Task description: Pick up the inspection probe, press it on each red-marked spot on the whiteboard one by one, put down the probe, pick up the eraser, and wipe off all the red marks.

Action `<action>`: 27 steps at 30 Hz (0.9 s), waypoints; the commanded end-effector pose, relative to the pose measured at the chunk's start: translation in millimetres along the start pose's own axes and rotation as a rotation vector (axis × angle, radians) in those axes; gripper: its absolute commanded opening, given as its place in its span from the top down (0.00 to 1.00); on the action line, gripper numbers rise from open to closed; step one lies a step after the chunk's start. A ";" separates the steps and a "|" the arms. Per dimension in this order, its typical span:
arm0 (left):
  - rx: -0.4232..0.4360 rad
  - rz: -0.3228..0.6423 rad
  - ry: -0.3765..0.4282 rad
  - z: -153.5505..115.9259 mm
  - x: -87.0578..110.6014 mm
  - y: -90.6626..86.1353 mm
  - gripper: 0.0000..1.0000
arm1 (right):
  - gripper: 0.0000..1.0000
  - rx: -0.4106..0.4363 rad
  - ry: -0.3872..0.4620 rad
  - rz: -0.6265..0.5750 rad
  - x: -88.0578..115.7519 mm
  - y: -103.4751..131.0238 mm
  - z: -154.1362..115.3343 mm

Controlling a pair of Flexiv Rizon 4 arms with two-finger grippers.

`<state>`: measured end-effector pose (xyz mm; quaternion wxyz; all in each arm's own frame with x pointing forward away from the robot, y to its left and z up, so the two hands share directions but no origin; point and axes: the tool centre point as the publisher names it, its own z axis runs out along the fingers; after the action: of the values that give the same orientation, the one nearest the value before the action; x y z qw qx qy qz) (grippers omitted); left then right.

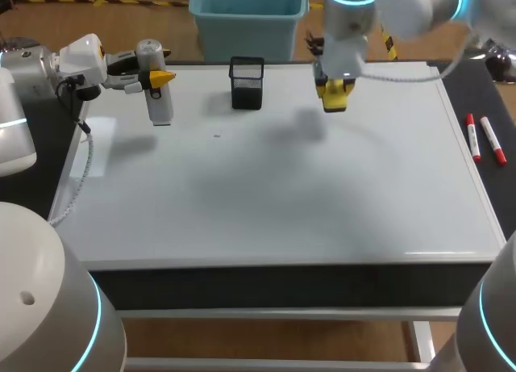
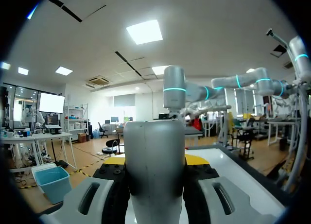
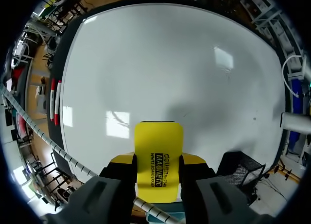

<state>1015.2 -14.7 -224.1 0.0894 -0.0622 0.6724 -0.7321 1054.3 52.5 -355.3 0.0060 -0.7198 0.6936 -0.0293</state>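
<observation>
My left hand (image 2: 155,160) grips the probe (image 2: 155,136) over the whiteboard's (image 1: 282,194) far left corner. My right hand (image 3: 158,162) clamps the eraser (image 3: 158,141) near its far edge.

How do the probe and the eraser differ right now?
Look: the probe is a grey-white rounded cylinder; the eraser is a flat yellow block.
Holder: the left gripper is shut on the probe; the right gripper on the eraser.
Place: the probe is at the whiteboard's far left corner; the eraser is by its far edge, right of the mesh cup.
Shared: both appear lifted off the board.
</observation>
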 end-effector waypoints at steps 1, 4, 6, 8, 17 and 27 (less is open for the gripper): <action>0.001 0.000 0.000 0.2 -0.5 -0.7 1.00 | 1.00 -0.078 -0.004 -0.006 -9.1 -29.3 5.6; 0.001 0.000 0.000 0.2 -0.5 -0.7 1.00 | 1.00 -0.079 -0.013 -0.001 -10.8 -41.3 9.7; 0.001 0.000 0.000 0.2 -0.5 -0.7 1.00 | 1.00 -0.086 -0.022 0.006 -12.1 -46.7 11.5; 0.001 0.000 0.000 0.2 -0.5 -0.7 1.00 | 1.00 -0.092 -0.025 0.010 -13.4 -54.4 14.2; 0.001 0.000 0.000 0.2 -0.5 -0.7 1.00 | 1.00 -0.102 -0.002 0.023 -28.8 -67.5 30.2; 0.001 0.000 0.000 0.2 -0.5 -0.7 1.00 | 1.00 -0.101 -0.010 0.051 -43.3 -68.2 43.4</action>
<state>1015.2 -14.6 -224.1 0.0894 -0.0623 0.6724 -0.7321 1116.8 94.2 -393.1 -0.0153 -0.7005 0.7134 0.0031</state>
